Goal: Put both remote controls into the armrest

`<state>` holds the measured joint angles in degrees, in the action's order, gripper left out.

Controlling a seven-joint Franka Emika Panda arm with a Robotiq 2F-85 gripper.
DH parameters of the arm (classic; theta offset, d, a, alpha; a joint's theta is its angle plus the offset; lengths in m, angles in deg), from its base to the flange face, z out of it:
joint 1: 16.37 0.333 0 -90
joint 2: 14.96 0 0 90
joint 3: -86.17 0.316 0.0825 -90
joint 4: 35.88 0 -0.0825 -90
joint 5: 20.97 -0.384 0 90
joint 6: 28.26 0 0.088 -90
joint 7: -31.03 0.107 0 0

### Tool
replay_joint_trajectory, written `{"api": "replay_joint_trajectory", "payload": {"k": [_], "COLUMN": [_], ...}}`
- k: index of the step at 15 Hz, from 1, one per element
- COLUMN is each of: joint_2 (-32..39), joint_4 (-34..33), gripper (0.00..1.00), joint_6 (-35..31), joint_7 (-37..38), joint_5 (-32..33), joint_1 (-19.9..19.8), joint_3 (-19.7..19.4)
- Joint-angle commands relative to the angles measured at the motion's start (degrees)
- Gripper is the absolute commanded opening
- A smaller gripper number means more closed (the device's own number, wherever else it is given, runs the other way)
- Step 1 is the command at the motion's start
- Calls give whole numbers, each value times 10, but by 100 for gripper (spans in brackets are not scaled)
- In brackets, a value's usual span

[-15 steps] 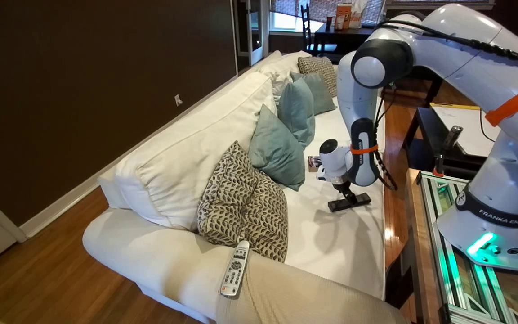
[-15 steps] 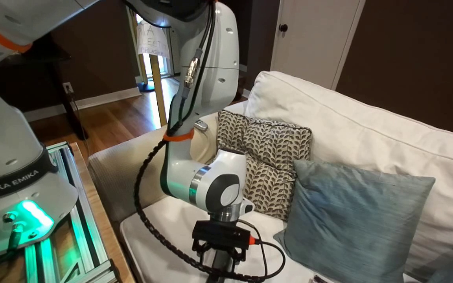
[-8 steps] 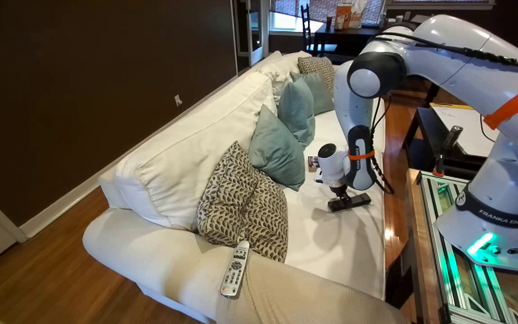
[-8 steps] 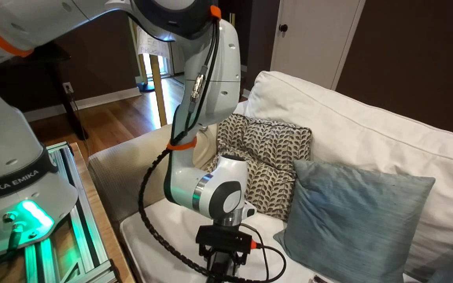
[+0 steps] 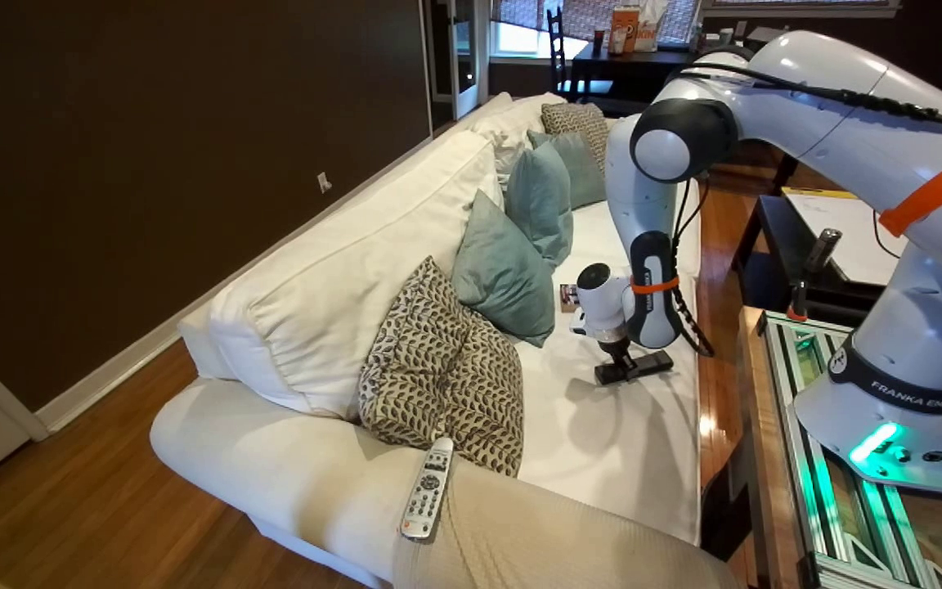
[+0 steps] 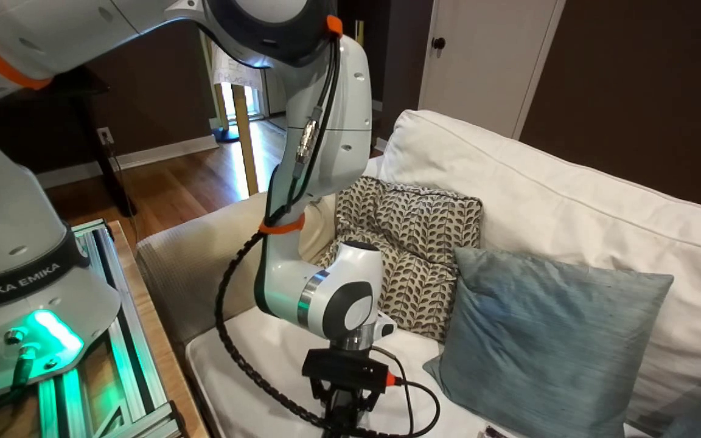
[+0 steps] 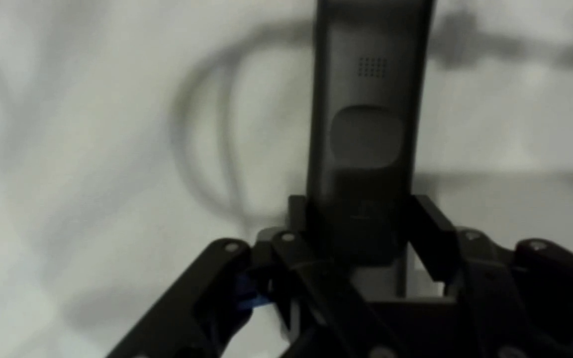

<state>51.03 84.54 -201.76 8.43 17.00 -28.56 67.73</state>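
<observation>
Along a dark brown wall [image 5: 193, 147] runs a long white sofa [image 5: 356, 254], and I have the robot arm [image 5: 643, 180] bent over its seat [image 5: 594, 458]. Closing off one end of that sofa is the armrest [image 5: 275, 458], broad, rounded and cream. Teal cushions [image 5: 508, 274] and a leaf-patterned cushion [image 6: 414, 225] lean along the back in both exterior views. On the wrist view I see the gripper [image 7: 358, 214] with its fingers [image 7: 433, 238] against both long sides of the black remote control [image 7: 366, 129], so I read the jaws as clamped on it. That remote is down at the seat, well apart from the armrest; whether remote and seat touch I cannot tell. Slim and button side up, the silver-grey remote control [image 5: 428, 491] lies across the top of the armrest, one end just beside the leaf-patterned cushion
</observation>
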Motion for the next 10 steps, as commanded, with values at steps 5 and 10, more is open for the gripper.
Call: {"api": "replay_joint_trajectory", "payload": {"k": [5,10], "joint_2": [-64,-151], "joint_4": [56,117], "gripper": [29,29], "joint_6": [-26,-12], "joint_7": [36,57], "joint_5": [4,20], "joint_1": [107,244], "joint_3": [-31,-63]}}
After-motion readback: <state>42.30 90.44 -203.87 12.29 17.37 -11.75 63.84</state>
